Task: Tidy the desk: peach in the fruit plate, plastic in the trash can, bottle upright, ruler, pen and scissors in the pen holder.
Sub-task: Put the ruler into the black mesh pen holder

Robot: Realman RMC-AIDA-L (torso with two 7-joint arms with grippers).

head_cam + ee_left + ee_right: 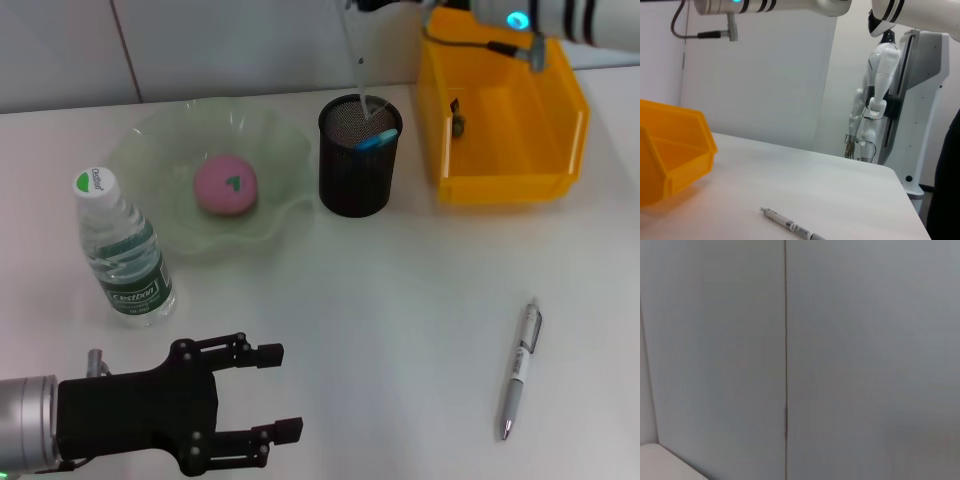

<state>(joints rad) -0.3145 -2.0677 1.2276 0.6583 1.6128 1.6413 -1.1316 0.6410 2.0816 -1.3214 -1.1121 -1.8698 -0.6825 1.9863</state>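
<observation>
Left gripper (290,392) is sitting low over the near-left part of the white desk (400,300), fingers (262,353) spread wide and nothing between them. Just beyond it and a bit to its left stands the water bottle (123,250), upright with the cap on. Past the bottle is the green fruit plate (270,140) with the pink peach (226,186) lying in the middle of it. Further out to the gripper's right, touching the plate's edge or close to it, is the black mesh pen holder (358,160) with a clear ruler (356,60) sticking up out of it and something blue (377,138) poking over the rim. The pen (519,371) lies flat on the desk well off to the gripper's right, apart from everything. The yellow bin (510,120) sits at the far right, and the right arm (560,18) is up over it; can't tell what its gripper is doing, it's out of view.
</observation>
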